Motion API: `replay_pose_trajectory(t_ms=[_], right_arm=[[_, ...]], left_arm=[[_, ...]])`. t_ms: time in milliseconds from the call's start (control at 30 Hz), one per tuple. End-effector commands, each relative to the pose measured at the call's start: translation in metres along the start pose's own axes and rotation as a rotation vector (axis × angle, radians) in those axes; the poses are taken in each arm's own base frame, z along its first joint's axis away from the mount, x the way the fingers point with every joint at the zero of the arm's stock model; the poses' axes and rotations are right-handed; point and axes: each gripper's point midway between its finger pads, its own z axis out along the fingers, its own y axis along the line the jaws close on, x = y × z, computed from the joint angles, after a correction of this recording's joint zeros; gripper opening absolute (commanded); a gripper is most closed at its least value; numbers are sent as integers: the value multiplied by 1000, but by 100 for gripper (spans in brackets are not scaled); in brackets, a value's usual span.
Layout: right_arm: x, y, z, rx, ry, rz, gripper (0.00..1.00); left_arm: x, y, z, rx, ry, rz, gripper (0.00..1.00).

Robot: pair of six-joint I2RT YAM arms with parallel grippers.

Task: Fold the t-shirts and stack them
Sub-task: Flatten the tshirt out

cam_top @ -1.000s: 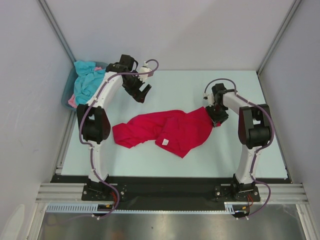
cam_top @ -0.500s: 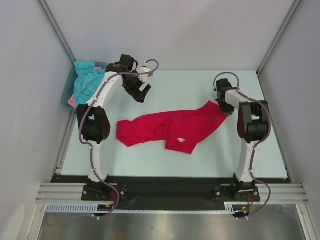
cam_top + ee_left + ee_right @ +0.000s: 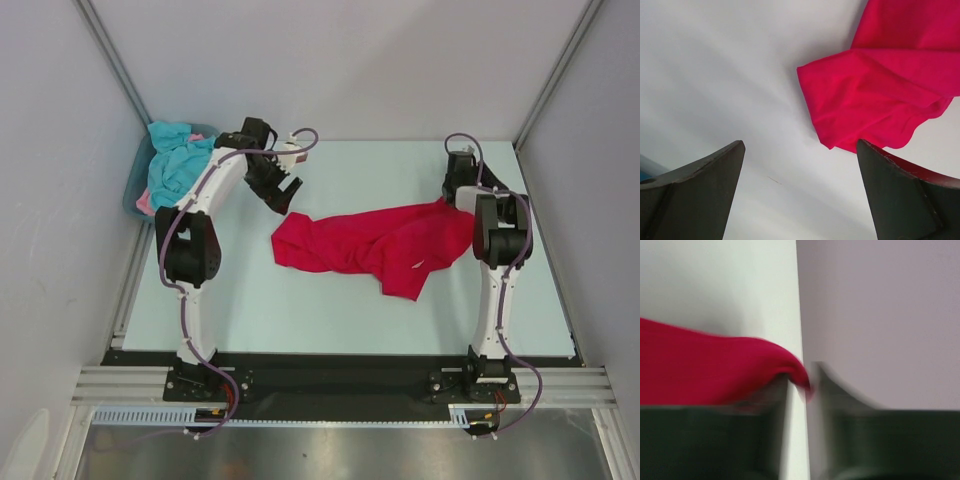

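The crimson red t-shirt [image 3: 380,240] lies crumpled and stretched across the table's middle, its right end drawn up to my right gripper [image 3: 456,197] near the far right edge. In the right wrist view, red cloth [image 3: 700,365] drapes over one finger and tucks into the narrow gap of that gripper [image 3: 802,385], which is shut on it; the view is blurred. My left gripper [image 3: 283,190] hovers wide open just behind the shirt's left end. The left wrist view shows this gripper [image 3: 800,145] empty, with the shirt's corner [image 3: 880,100] beyond its right finger.
A grey-blue tub [image 3: 133,195] stands at the far left edge, holding a turquoise-blue t-shirt [image 3: 175,160] and a pink one [image 3: 146,203]. Walls close in on the left, the back and the right. The table's right edge [image 3: 799,300] runs close beside my right gripper.
My right gripper has moved back and to the right, dragging the red t-shirt with it and stretching it out. The left gripper has shifted slightly and stays open.
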Motion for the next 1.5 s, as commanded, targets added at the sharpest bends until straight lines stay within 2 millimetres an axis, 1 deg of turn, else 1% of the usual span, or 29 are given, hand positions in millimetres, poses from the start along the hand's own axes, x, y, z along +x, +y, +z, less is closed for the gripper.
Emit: replay_pose_trajectory(t_ms=[0, 33, 67, 100, 133, 167, 200, 233, 267, 300, 333, 367, 400, 433, 533, 567, 633, 667, 700, 733, 800, 833, 933, 1000, 1100, 1233, 1267, 1367, 1467], right_arm=[[-27, -18, -11, 151, -49, -13, 47], [-30, -17, -15, 131, -66, -10, 56], [-32, -15, -21, 101, -79, -5, 62], [-33, -18, -36, 42, -76, 33, 68], [-39, -12, -44, -36, -102, 47, 72], [-38, -7, -52, -103, -96, 46, 73], [-29, -9, -70, -188, -61, 15, 76], [-41, -2, -85, -278, -97, 83, 77], [-41, -2, -96, -316, -99, 96, 78], [-32, 1, -108, -366, -78, 71, 79], [-41, 0, -131, -434, -123, 108, 80], [-41, -1, -142, -464, -136, 113, 81], [-35, 2, -155, -514, -131, 86, 81], [-39, 0, -176, -593, -181, 90, 81], [-26, 23, -223, -749, -228, -14, 81], [-16, 31, -242, -784, -250, -69, 81], [-2, 46, -259, -852, -257, -136, 77], [12, 56, -266, -885, -246, -176, 74], [19, 64, -274, -912, -239, -204, 71], [25, 73, -282, -961, -234, -226, 70], [37, 83, -294, -1006, -212, -257, 70], [40, 87, -301, -1040, -214, -268, 72], [46, 92, -318, -1085, -228, -302, 76], [49, 95, -326, -1102, -236, -332, 79], [53, 101, -329, -1105, -228, -362, 80], [51, 113, -337, -1125, -235, -397, 80], [47, 115, -342, -1127, -248, -403, 80], [36, 119, -347, -1119, -274, -410, 80], [31, 122, -345, -1095, -277, -422, 80]], left_arm=[[-9, -8, -18, -1, -45, 37, 100], [-9, -9, -20, -2, -50, 37, 100], [-6, -11, -19, 4, -43, 34, 100], [-7, -13, -20, 7, -49, 34, 99], [-5, -15, -20, 12, -46, 34, 99], [-7, -15, -24, 8, -56, 34, 99], [-3, -17, -23, 13, -49, 31, 99], [-2, -18, -23, 13, -51, 30, 99], [-1, -19, -24, 10, -56, 32, 99], [0, -20, -24, 9, -57, 31, 99], [1, -21, -23, 12, -59, 27, 99], [0, -21, -23, 12, -64, 27, 99], [2, -22, -20, 18, -59, 21, 99], [2, -22, -20, 19, -60, 17, 99], [2, -23, -17, 30, -58, 14, 99], [3, -23, -16, 30, -57, 17, 99], [1, -21, -14, 29, -58, 19, 99], [-1, -21, -15, 30, -63, 20, 99], [-2, -20, -14, 31, -66, 21, 99], [-2, -19, -12, 32, -63, 23, 99], [-4, -19, -12, 34, -68, 26, 99], [-4, -20, -12, 40, -67, 30, 100], [0, -20, -6, 53, -50, 40, 100], [4, -19, 0, 54, -29, 39, 100], [6, -18, 4, 59, -21, 35, 100], [6, -20, 8, 71, -21, 35, 99], [7, -19, 9, 70, -15, 36, 99], [16, -18, 16, 69, 21, 47, 99], [27, -22, 26, 99, 66, 55, 99]])
